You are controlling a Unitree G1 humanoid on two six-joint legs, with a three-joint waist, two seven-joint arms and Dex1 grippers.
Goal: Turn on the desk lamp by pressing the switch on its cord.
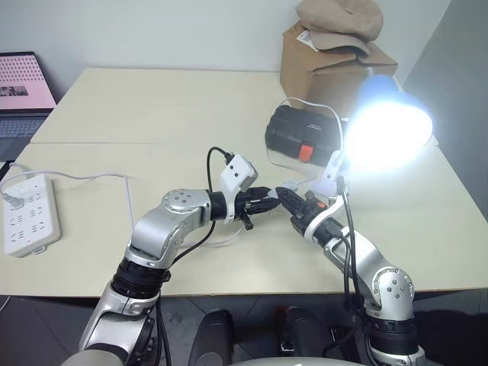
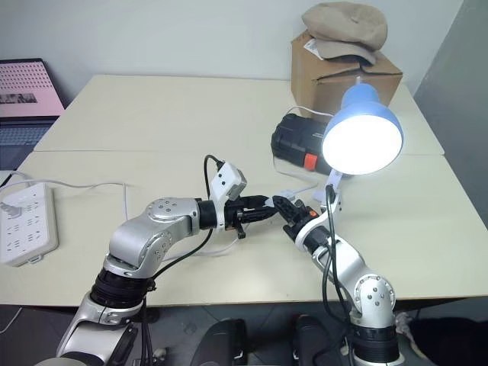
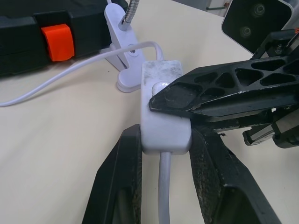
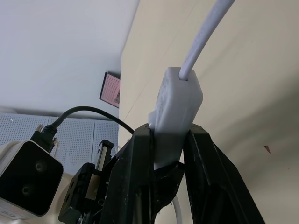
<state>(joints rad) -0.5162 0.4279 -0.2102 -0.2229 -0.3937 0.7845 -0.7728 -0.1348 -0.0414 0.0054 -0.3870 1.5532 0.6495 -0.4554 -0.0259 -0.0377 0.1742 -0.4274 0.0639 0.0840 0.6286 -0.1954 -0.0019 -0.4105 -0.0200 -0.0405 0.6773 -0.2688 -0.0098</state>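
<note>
The desk lamp (image 2: 364, 114), blue shade on a white clip base (image 1: 329, 169), stands at the table's right and its bulb glows brightly. Its thin white cord (image 3: 70, 74) runs to the white oblong switch (image 3: 163, 93), held just above the table in front of me. My left gripper (image 3: 163, 135) is shut on the switch's sides. My right gripper (image 4: 168, 133) comes from the opposite side and is shut across the switch (image 4: 180, 105), one black finger (image 3: 187, 95) lying on its button. In the head views the two grippers meet tip to tip (image 1: 276, 200).
A black case with an orange latch (image 1: 301, 133) lies behind the grippers, beside the lamp. A cardboard box with a cap on top (image 1: 328, 61) stands at the far right. A white power strip (image 1: 29, 213) sits at the left edge, a laptop (image 1: 23, 91) beyond it.
</note>
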